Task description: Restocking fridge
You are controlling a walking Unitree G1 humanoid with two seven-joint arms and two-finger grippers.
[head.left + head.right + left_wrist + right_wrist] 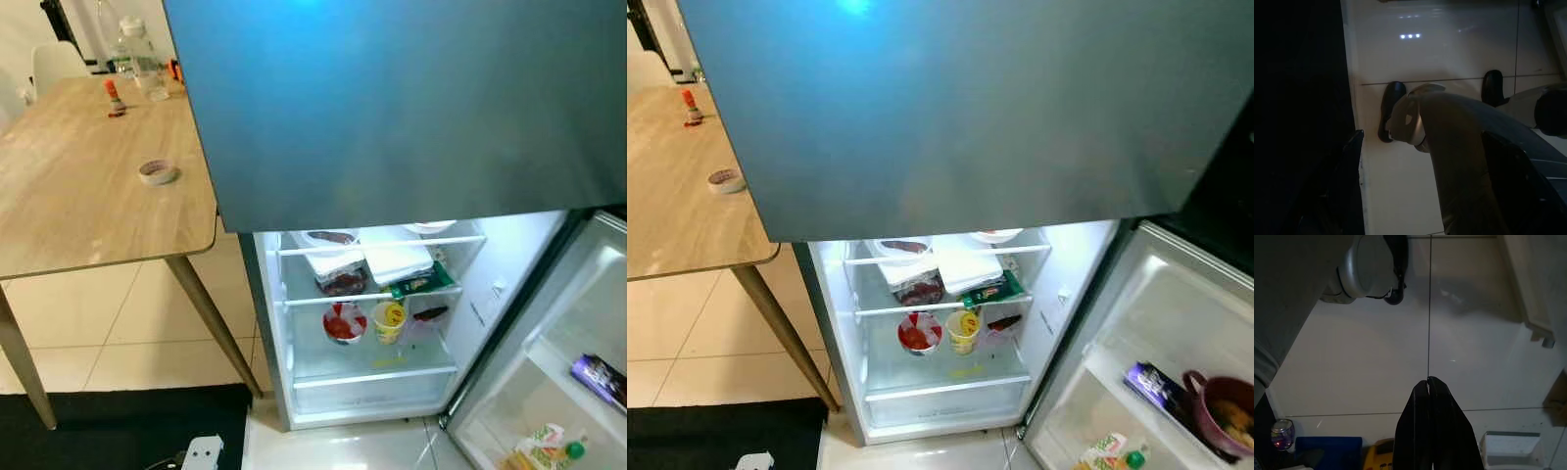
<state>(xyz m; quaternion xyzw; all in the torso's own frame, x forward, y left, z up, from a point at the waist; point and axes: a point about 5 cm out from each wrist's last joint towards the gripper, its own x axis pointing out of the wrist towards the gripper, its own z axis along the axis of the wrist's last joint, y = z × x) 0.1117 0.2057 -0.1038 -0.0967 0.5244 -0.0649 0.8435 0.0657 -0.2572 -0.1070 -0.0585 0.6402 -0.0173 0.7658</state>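
Note:
The fridge stands before me with its upper door closed and its lower door swung open to the right. On the lit shelves are white packs, a tray of dark red meat, a green packet, a red bowl and a yellow cup. The door shelf holds a purple packet, a maroon bowl and a carton with a green cap. My left gripper hangs open beside my leg. My right gripper hangs shut and empty above the floor tiles.
A wooden table stands left of the fridge, with a tape roll, a small red-capped bottle and clear plastic bottles on it. A black mat lies under the table. Pale tiles run in front of the fridge.

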